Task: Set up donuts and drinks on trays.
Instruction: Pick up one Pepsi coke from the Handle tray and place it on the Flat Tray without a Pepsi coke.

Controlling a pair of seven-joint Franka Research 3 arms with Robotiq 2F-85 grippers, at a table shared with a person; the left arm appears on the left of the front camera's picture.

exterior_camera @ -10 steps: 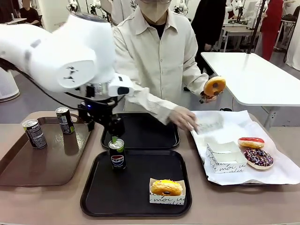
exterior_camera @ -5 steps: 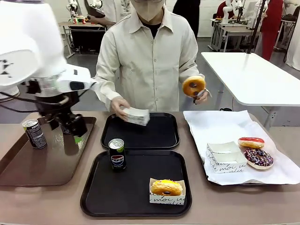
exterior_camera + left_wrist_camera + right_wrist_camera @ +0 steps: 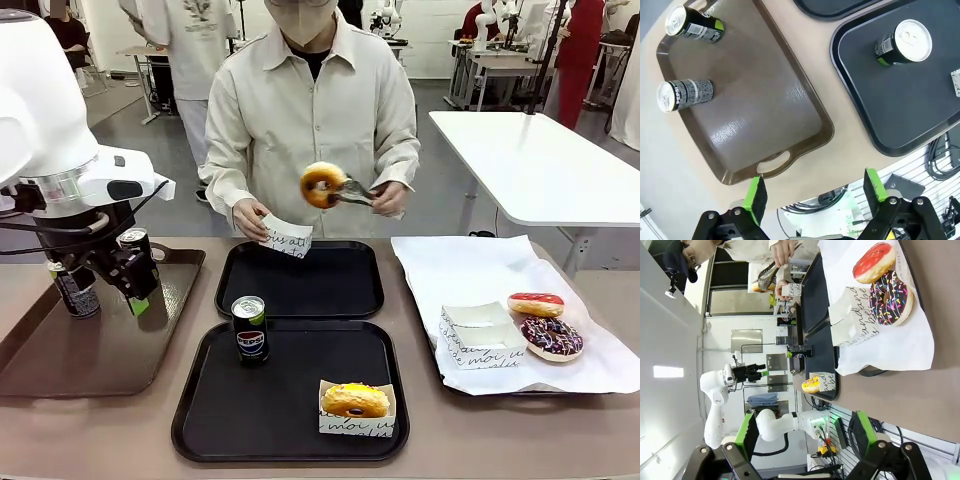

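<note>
A Pepsi can point(image 3: 249, 328) stands at the back left of the near black tray point(image 3: 290, 440), with a yellow donut in a paper boat point(image 3: 355, 402) at its front right. My left gripper point(image 3: 135, 298) hangs open over the brown tray, left of that can; its pads point(image 3: 757, 192) hold nothing. Above the far black tray point(image 3: 300, 285) the person holds a glazed donut point(image 3: 323, 185) in tongs and a paper boat point(image 3: 286, 237) in the other hand. My right gripper point(image 3: 806, 432) is open, looking at the red-iced donut point(image 3: 875, 262) and the sprinkled donut point(image 3: 891, 303).
Two more cans point(image 3: 75, 290) point(image 3: 135, 245) stand on the long brown tray point(image 3: 90, 360). At the right, a paper-lined tray point(image 3: 600, 375) carries a red-iced donut point(image 3: 535, 304), a sprinkled donut point(image 3: 551, 337) and an empty paper boat point(image 3: 480, 333).
My left gripper let go of the can on the near tray and swung left over the brown tray. The person brought the paper boat and the glazed donut over the far tray.
</note>
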